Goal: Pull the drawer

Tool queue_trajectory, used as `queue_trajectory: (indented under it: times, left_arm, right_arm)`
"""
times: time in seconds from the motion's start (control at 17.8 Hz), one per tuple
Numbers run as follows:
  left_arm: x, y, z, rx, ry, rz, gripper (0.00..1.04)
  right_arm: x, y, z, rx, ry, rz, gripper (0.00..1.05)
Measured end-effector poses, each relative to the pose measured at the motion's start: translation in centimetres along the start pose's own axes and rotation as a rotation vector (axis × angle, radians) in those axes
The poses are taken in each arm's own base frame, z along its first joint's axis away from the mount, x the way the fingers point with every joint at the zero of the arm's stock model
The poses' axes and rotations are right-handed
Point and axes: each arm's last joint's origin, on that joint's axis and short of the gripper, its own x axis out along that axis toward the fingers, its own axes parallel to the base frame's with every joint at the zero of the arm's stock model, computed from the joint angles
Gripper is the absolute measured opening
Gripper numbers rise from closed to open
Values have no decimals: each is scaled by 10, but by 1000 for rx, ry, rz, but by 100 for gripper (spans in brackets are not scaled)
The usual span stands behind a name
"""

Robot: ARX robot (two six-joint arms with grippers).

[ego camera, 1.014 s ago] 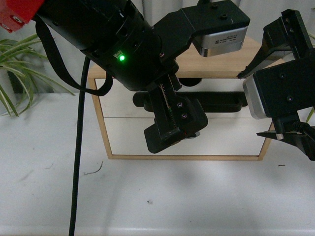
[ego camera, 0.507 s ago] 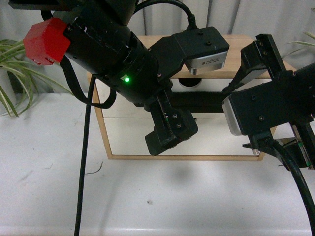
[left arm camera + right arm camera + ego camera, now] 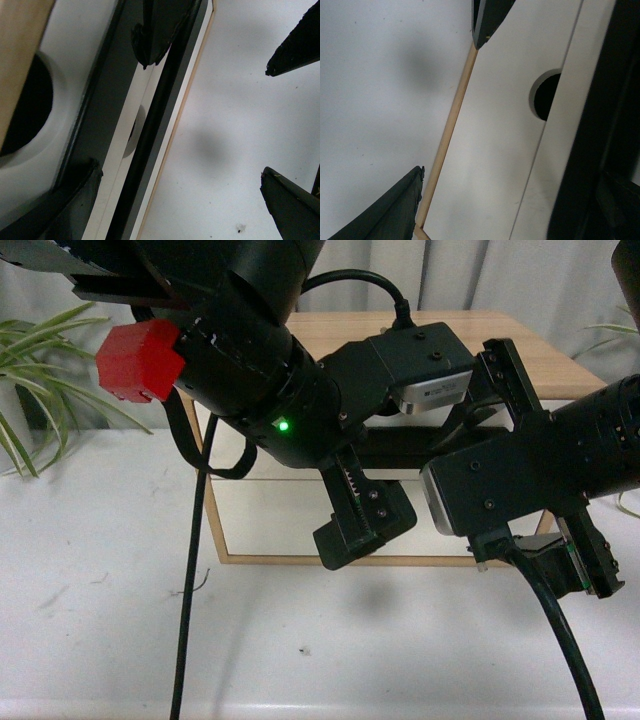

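Note:
The drawer [image 3: 572, 75] is the upper white front of a wooden cabinet [image 3: 540, 355]. Its black bar handle [image 3: 400, 450] is mostly hidden behind both arms in the front view. In the left wrist view the handle [image 3: 97, 115] runs to the right of the half-round notch [image 3: 20, 115]. My left gripper [image 3: 180, 177] is open, one fingertip [image 3: 85, 185] over the handle band, the other over the table. In the front view the left gripper [image 3: 365, 525] hangs before the lower front. My right gripper [image 3: 512, 187] is open beside the handle [image 3: 605, 125], and in the front view the right gripper [image 3: 575, 560] sits at the cabinet's right.
The plain lower drawer front [image 3: 495, 140] has a small notch [image 3: 547, 95] and no handle. The cabinet stands on a white table [image 3: 300, 640]. Plants stand at the left [image 3: 40, 360] and far right [image 3: 620, 330]. A black cable [image 3: 185, 590] hangs from the left arm.
The left arm has swung right and a little lower in front of the cabinet. The right arm has moved left toward the cabinet's middle, covering more of the handle.

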Motion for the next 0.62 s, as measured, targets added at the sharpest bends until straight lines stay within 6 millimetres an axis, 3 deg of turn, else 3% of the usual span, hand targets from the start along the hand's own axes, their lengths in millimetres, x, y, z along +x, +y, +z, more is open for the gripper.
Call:
queue_trajectory:
  times: [0.23,0.62]
  left_arm:
    - [10,-10,-1,7,-2,-39,98]
    - [13,-17,-3,9,-11,-63,98]
  right_arm:
    - [10,9,-6,14,16,6,98]
    - [4,18,-4,66,15,25,98]
